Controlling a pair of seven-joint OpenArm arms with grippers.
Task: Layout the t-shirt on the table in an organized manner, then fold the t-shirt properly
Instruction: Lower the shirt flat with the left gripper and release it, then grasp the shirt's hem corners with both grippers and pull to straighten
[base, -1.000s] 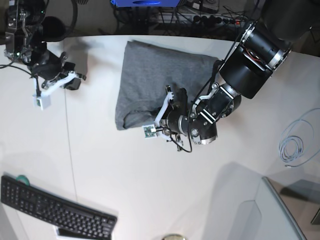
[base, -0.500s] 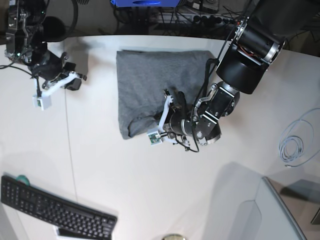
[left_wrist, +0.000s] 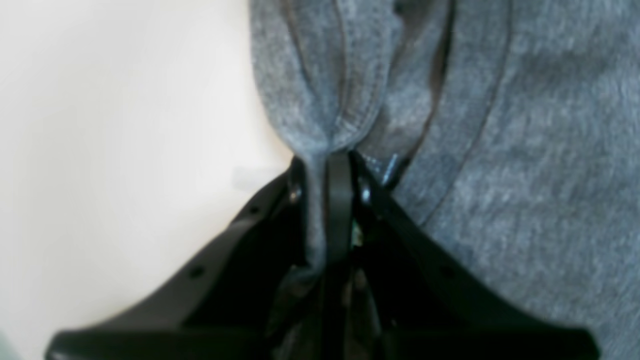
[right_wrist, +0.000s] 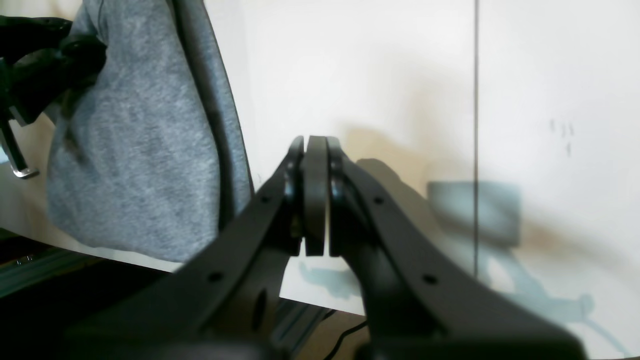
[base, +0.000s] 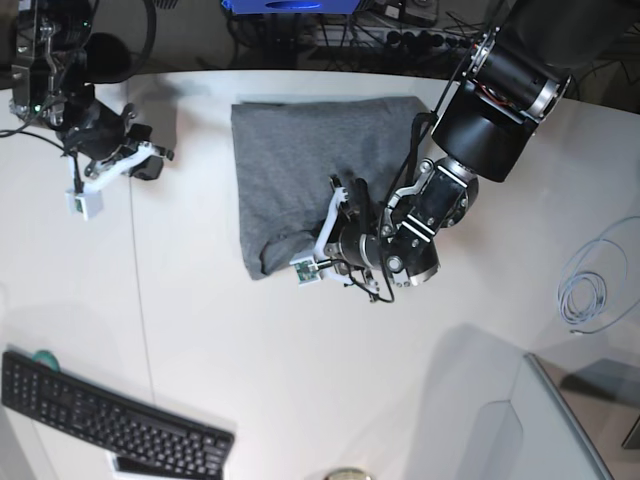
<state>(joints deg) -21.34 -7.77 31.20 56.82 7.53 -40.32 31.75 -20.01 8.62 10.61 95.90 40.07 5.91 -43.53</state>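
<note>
The white surface (base: 300, 380) took up nearly the whole base view, with a dark keyboard (base: 110, 420) down at seven o'clock, a coiled pale cable (base: 585, 290) out at three o'clock, and a thin dark seam running down its left part. The t-shirt (base: 310, 170) lay on it as a compact grey block just above centre, around twelve o'clock, its long axis running roughly twelve to six and its far edge close to the surface's dark rim.

Your left claw (base: 318, 262) sat at the block's near edge, about six o'clock from the shirt's middle. In the left wrist view it was pinching a gathered fold of the grey knit (left_wrist: 320, 125), and the cloth ran down between the pressed tips while the rest of the shirt spread away toward two o'clock. That corner looked bunched and lifted slightly rather than lying flat.

Your right claw (base: 85, 195) hung well apart from the shirt, out at nine o'clock from it. The right wrist view showed its tips pressed together on nothing, with bare surface beneath and the shirt's edge (right_wrist: 150, 140) off at ten o'clock.

So the left arm was the nearer one by far, and already had cloth. Whichever way you next carried that pinched edge, I judge the move turned on the shirt lying toward twelve o'clock of the left claw.
</note>
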